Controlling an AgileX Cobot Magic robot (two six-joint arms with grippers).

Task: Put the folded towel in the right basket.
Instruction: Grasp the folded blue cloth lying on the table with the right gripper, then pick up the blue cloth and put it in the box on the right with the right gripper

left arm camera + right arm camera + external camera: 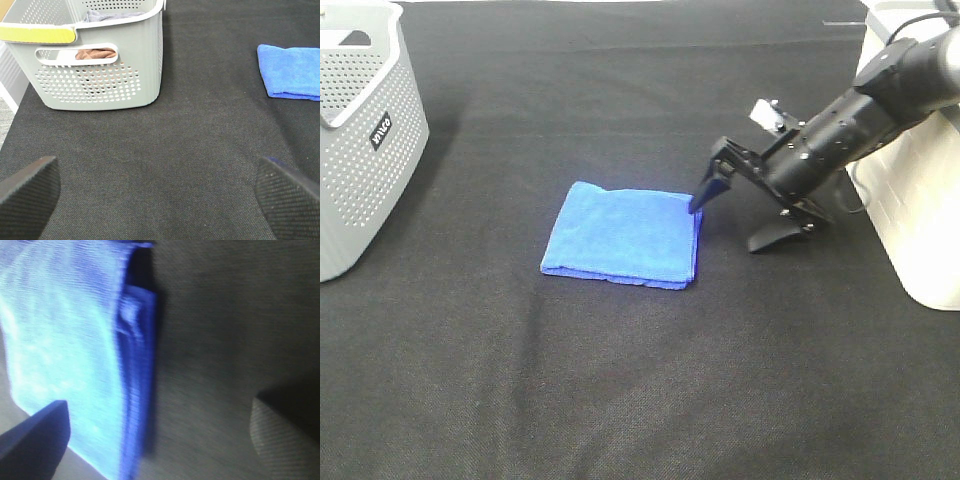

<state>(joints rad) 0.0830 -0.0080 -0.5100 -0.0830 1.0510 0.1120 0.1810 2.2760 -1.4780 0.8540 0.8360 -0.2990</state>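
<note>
- Exterior high view has the folded blue terry towel (623, 235) lying flat near the middle of the black cloth-covered table (620, 400), well apart from both baskets, so it has not yet been lifted
- From where I stand the right gripper (730, 227) is spread wide at the towel's right-hand edge, one finger over the blue cloth and the other down on the bare table beside it; that straddle looks chosen so that closing would pinch the folded edge
- Right wrist view agrees: the layered edge of the towel runs between the two pads, nothing is clamped, and the picture is too blurred to say whether the near pad touches the cloth
- I'd judge the edge was picked because the stacked layers there give something thick to bite, and the fold may hold together when raised
- Its target, the tall white plastic right basket (920, 220), stands just behind that arm, so the carry should be short
- Left wrist view shows the left gripper (160, 200) with its pads far apart, holding nothing, hanging above bare table near the grey perforated plastic basket (100, 85), which has a brown cloth (95, 53) inside; it seems parked out of the way
- The risk I see is catching only the top layer, letting the towel unfold
</note>
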